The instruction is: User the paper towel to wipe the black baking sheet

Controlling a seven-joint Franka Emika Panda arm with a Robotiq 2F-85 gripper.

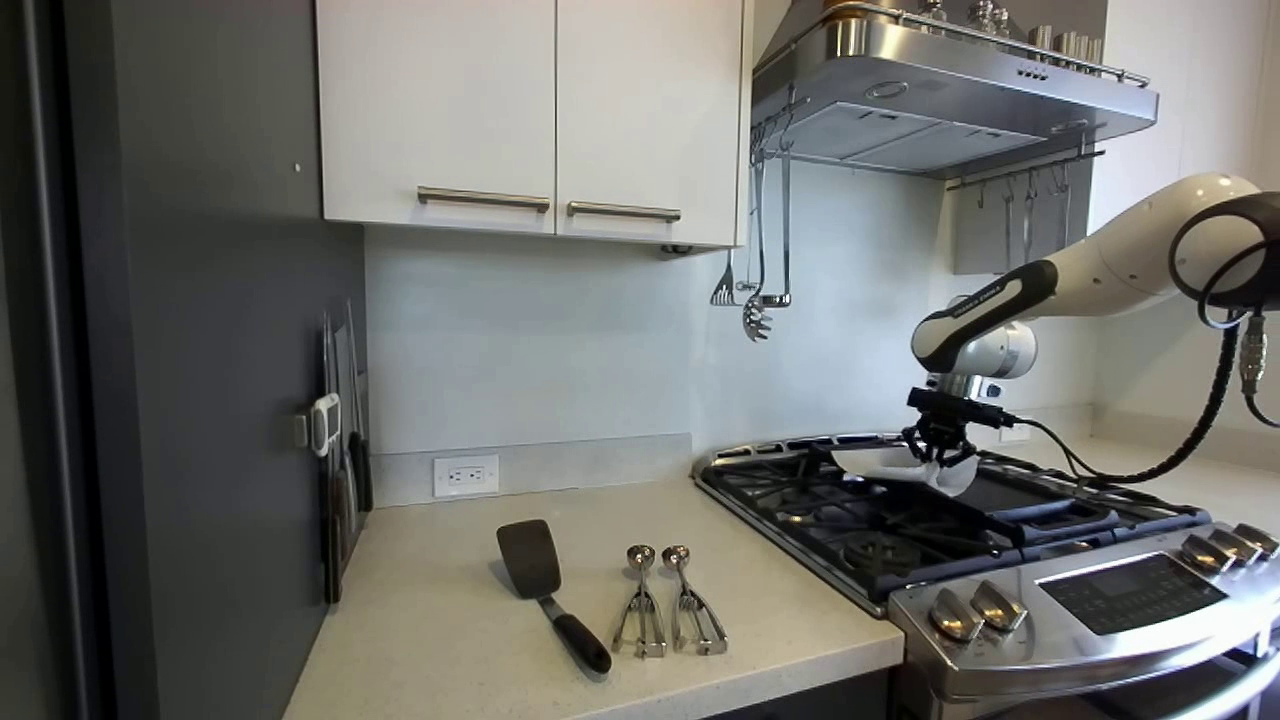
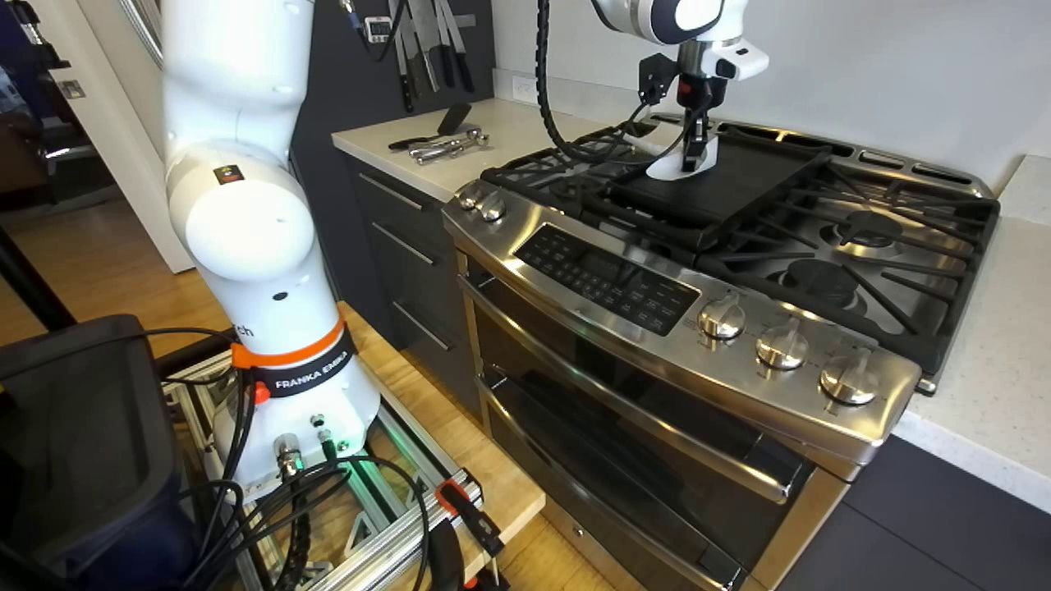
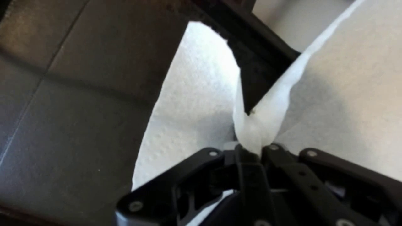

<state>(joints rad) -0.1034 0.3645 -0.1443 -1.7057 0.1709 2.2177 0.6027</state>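
White paper towel [image 3: 188,94] hangs pinched in the robot's gripper [image 3: 254,152] above one edge of a black baking sheet [image 2: 743,178] on a kitchen stove [image 2: 608,275]. The jaws are clamped together on a fold near the towel's middle, leaving a loose flap to each side; gathered this way, the paper likely gains a stiffer spine to push with and enough spread to cover metal. Seen from the wrist, one flap extends over the sheet's flat floor while the other crosses its low rim. Whether the paper presses on the metal cannot be told.

Set across the stove's center with burners [image 2: 870,230] to either side, the sheet has a level perch, apparently chosen to bring it under the arm [image 1: 1120,265], which reaches over from a wood-topped stand [image 2: 439,423]. Nothing visible pins the sheet, so a hard sideways stroke might shift it; light, flat passes seem called for. On the counter [image 1: 450,610] beside the stove, a dark spatula [image 1: 535,570] and two metal scoops [image 1: 641,603] lie well apart from the work, presumably put there to stay out of the arm's way.
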